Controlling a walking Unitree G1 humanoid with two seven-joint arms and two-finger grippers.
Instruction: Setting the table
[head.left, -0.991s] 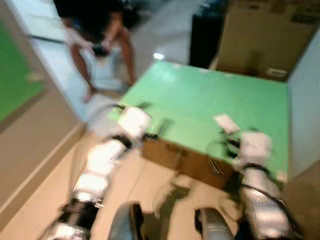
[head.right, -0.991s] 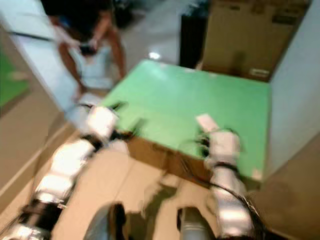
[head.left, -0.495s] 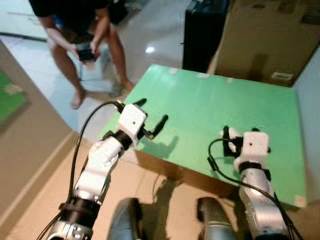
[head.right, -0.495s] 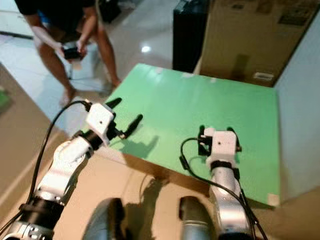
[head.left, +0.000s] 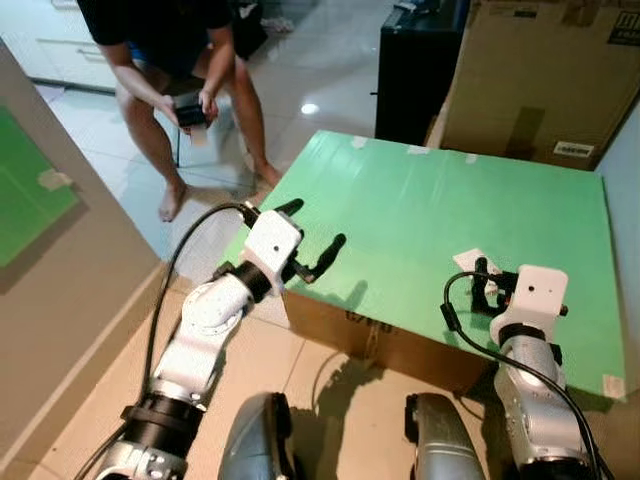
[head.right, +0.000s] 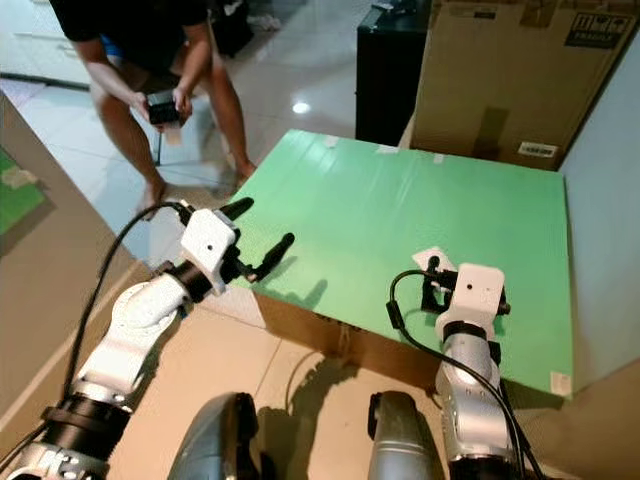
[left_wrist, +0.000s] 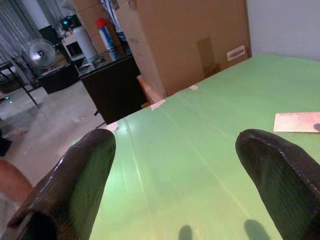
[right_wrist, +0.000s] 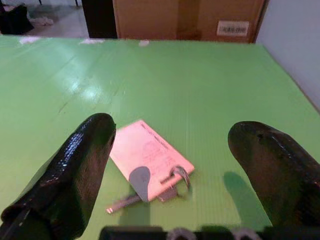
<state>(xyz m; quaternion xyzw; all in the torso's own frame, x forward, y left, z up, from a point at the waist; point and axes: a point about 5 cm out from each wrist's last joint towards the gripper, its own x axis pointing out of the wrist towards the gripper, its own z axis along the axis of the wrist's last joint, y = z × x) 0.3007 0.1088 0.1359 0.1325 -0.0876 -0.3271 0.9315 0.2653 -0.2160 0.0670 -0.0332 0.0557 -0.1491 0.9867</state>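
A green table top (head.left: 420, 215) lies on a low cardboard base. My left gripper (head.left: 315, 224) hovers open over its near left corner, with nothing between the fingers (left_wrist: 75, 180). My right gripper (right_wrist: 172, 129) stands open low over the near right part of the table. Just ahead of it lies a pale pink card (right_wrist: 150, 155) with a key on a ring (right_wrist: 172, 182) beside it. The same card (head.left: 470, 260) shows at the right fingertips in the head views, and far off in the left wrist view (left_wrist: 297, 121).
A person (head.left: 170, 60) sits beyond the table's far left corner, holding a small device. A black cabinet (head.left: 415, 65) and a large cardboard box (head.left: 540, 70) stand behind the table. A white wall (head.left: 625, 140) runs along the right edge.
The head camera has shifted and the blur has gone. The card, already in view by my right gripper half a second ago, still shows just ahead of its fingers. My left gripper stays open.
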